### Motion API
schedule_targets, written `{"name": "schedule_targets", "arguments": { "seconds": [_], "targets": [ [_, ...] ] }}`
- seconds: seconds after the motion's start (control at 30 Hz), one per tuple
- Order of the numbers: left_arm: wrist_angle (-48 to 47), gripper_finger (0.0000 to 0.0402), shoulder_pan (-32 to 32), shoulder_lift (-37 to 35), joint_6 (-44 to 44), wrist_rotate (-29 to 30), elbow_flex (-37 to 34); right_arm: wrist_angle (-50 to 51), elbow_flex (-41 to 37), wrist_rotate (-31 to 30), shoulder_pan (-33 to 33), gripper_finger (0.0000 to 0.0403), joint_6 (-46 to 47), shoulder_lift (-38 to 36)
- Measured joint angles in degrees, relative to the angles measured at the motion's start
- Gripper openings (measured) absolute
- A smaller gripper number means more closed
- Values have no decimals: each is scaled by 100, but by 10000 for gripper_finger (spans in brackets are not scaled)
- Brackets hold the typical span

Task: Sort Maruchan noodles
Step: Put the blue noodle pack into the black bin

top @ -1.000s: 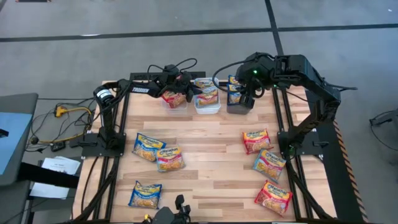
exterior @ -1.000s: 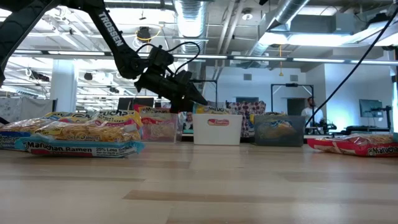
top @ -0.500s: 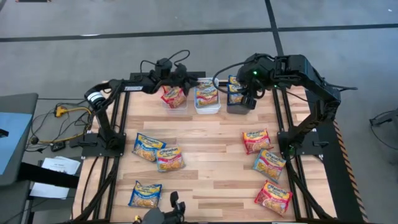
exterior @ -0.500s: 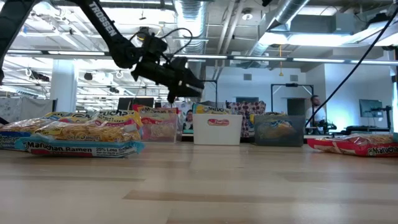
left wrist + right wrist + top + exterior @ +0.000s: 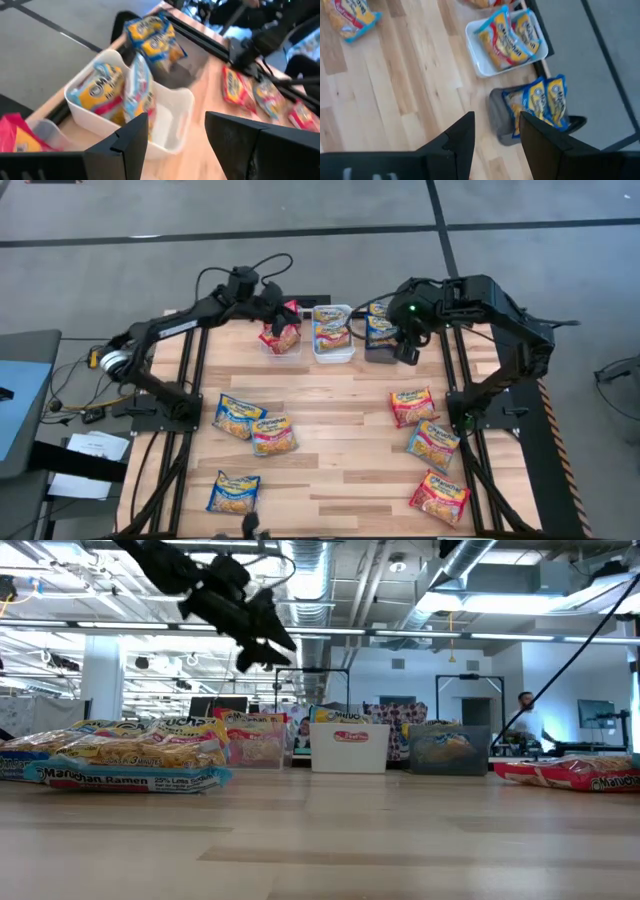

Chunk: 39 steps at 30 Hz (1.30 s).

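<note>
We have six Maruchan noodles packets loose on the tabletop (image 5: 340,480): a blue/yellow packet (image 5: 234,492) near the front left, another blue/yellow one (image 5: 236,416) overlapped by a red/pink packet (image 5: 273,436) mid-left, and three more on the right (image 5: 412,406), (image 5: 433,444), (image 5: 440,496). The rest already stand in the clear bin (image 5: 283,340), the white bin (image 5: 333,335) and the dark bin (image 5: 381,338) along the far edge.

Our left end effector (image 5: 275,304) hovers above the clear bin, its fingers (image 5: 132,137) apart and holding nothing. Our right end effector (image 5: 405,350) hangs beside the dark bin, fingers (image 5: 462,137) likewise parted and empty.

We judge these packets light, with a stiff brittle block inside a slick, crinkly wrapper. We would pinch across a flat packet's edge or seam, gently, since a hard squeeze could crack the noodles and a glossy film may slip. The overlapping pair probably needs the top red/pink one lifted first.
</note>
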<state>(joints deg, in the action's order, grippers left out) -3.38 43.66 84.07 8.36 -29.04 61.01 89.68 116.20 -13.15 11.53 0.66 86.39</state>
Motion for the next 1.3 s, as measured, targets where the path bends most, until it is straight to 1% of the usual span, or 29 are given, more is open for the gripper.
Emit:
{"name": "schedule_targets", "arguments": {
  "seconds": [0.23,0.33,0.5,0.67,0.9,0.97,1.13,1.3],
  "targets": [
    [-1598,183,-318,-1076,-351,20,0,-66,-785,0,-280,175,541,-379],
    [-2275,183,-512,-1452,-518,151,0,-83,-1079,0,-466,175,815,-531],
    [-3428,183,-842,-1881,-657,431,0,-366,-1593,1,-823,175,1165,-800],
    [-4169,183,-1110,-2138,-455,439,0,-533,-2000,0,-1209,175,1568,-892],
    [-4828,183,-1220,-2260,136,445,0,-734,-2384,0,-1772,175,2029,-833],
    [-5035,183,-1220,-2257,163,446,0,-892,-2516,0,-1952,175,2099,-838],
    [-5584,183,-1191,-2151,-190,533,-2,-1289,-2762,0,-2422,175,2097,-840],
    [-5954,183,-1166,-1845,-679,573,-4,-1500,-3005,2,-2780,175,2097,-835]
  ]
}}
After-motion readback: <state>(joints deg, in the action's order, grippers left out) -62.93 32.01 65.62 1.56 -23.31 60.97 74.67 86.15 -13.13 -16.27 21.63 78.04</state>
